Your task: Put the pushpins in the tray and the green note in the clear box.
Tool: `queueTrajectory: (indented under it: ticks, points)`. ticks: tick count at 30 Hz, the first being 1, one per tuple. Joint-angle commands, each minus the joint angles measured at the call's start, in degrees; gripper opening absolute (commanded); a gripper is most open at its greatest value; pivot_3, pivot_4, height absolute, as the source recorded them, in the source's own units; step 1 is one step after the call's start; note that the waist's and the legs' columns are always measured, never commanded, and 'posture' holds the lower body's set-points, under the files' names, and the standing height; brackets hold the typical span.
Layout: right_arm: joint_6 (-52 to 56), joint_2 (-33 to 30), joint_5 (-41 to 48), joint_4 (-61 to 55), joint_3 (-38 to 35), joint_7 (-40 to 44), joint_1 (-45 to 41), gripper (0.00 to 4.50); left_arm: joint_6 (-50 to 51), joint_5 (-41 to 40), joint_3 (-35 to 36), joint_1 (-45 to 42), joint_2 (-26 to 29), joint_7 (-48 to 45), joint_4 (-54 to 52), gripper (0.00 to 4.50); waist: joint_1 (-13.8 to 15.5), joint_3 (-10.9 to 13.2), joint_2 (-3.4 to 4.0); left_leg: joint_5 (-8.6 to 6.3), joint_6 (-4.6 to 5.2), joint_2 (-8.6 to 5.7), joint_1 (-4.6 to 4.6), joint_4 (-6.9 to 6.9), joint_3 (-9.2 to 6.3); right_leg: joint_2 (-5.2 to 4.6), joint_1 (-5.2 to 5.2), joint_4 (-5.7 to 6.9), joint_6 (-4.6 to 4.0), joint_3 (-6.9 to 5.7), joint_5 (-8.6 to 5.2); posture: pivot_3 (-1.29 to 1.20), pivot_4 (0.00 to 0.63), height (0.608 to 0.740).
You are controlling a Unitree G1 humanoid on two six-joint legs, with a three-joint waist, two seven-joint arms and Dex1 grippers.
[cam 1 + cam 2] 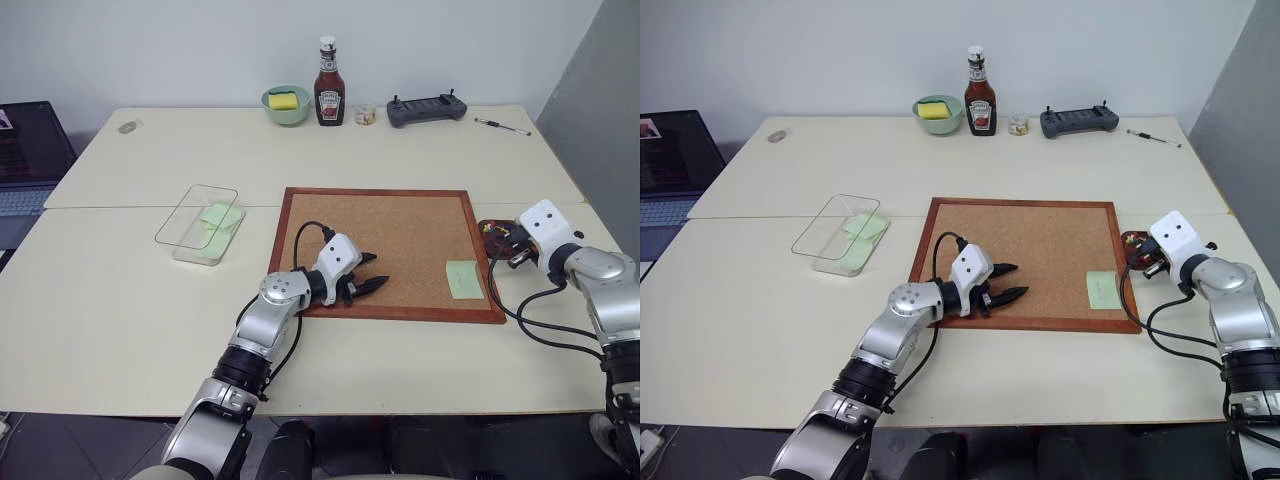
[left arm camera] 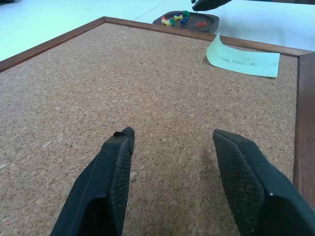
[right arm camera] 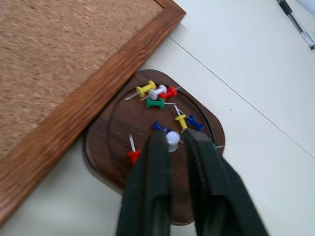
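Taking the corkboard [image 1: 392, 252] as the landmark: the left gripper [image 1: 372, 284] hovers over its near edge, fingers spread and empty. The green note [image 1: 463, 279] lies flat on the board's near right corner, rightward of that gripper, long axis running near-to-far. Just off the board's right edge, the right gripper [image 3: 173, 147], slightly parted and holding nothing, hangs over the tray [image 3: 103, 147] of pushpins [image 3: 156, 93]; judging by reach, either arm could take the note.

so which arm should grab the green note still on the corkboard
Probably left: the left gripper hangs open over the corkboard, facing the green note. The right gripper is over the tray.
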Motion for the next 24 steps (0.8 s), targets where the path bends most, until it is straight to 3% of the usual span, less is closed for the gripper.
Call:
queueTrajectory:
  ticks: [1,11,24]
  points:
    - [-0.5,0.5,-0.4,0.2,-0.8,-0.7,-1.7,1.58,-1.4,0.1,-0.1,-0.2,0.1,0.4,-2.5,2.70,0.0,0.0,0.00,0.00,0.00,0.00,0.00,0.00,0.00,0.00,0.00,0.00,0.00,0.00,0.00,0.00,0.150,0.740]
    - [2.9,-1.0,2.1,-5.8,-4.6,0.6,0.5,3.71,-1.4,0.0,-0.3,-1.4,-0.4,0.7,-1.9,2.70,0.0,0.0,0.00,0.00,0.00,0.00,0.00,0.00,0.01,0.00,0.00,0.00,0.00,0.00,0.00,0.00,0.150,0.740]
    - [23.5,-8.4,25.5,-37.8,-16.2,20.0,22.5,3.78,2.7,-2.3,-1.4,-8.9,-2.9,-5.6,1.7,2.70,0.1,0.1,-0.14,-0.01,0.01,-0.04,-0.11,0.02,-0.05,-0.02,0.04,-0.07,0.01,-0.07,0.00,0.00,0.150,0.740]
